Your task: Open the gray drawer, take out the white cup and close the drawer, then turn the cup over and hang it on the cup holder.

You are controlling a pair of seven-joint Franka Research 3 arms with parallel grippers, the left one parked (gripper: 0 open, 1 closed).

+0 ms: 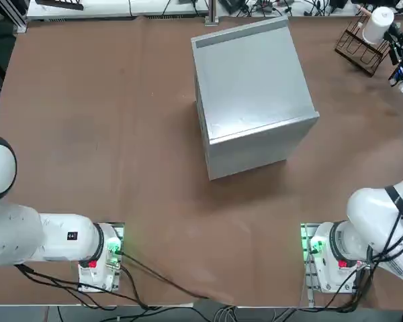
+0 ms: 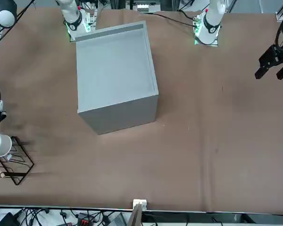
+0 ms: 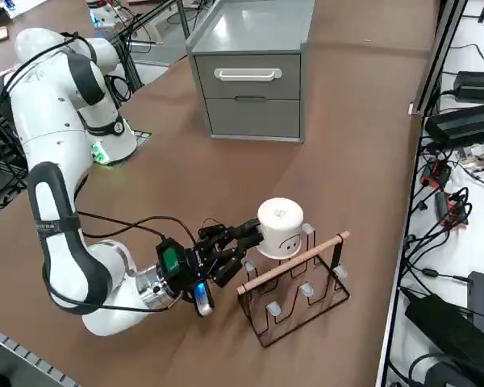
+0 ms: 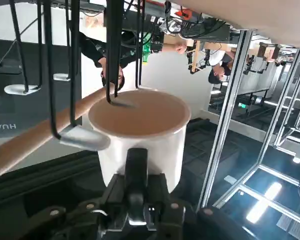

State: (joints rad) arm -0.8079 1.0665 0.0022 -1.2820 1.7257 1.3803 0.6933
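Note:
The white cup (image 3: 280, 228) is bottom-up over the cup holder (image 3: 298, 294), a dark wire rack with a wooden bar, at the table's far right corner. My right gripper (image 3: 246, 238) is shut on the cup's side, level with the rack's top. From overhead the cup (image 1: 378, 25) sits above the holder (image 1: 358, 45), with the gripper (image 1: 397, 50) beside it. In the wrist view a rack wire (image 4: 111, 55) reaches the cup's (image 4: 140, 131) mouth. The gray drawer (image 3: 248, 76) is closed in its cabinet (image 1: 252, 94).
The cabinet (image 2: 115, 75) stands mid-table, well away from the holder (image 2: 15, 164). Beyond the table edge beside the holder lie cables and black boxes (image 3: 468, 121). Brown tabletop (image 1: 107, 134) stretches between the cabinet and the arm bases. People show in the room in the wrist view.

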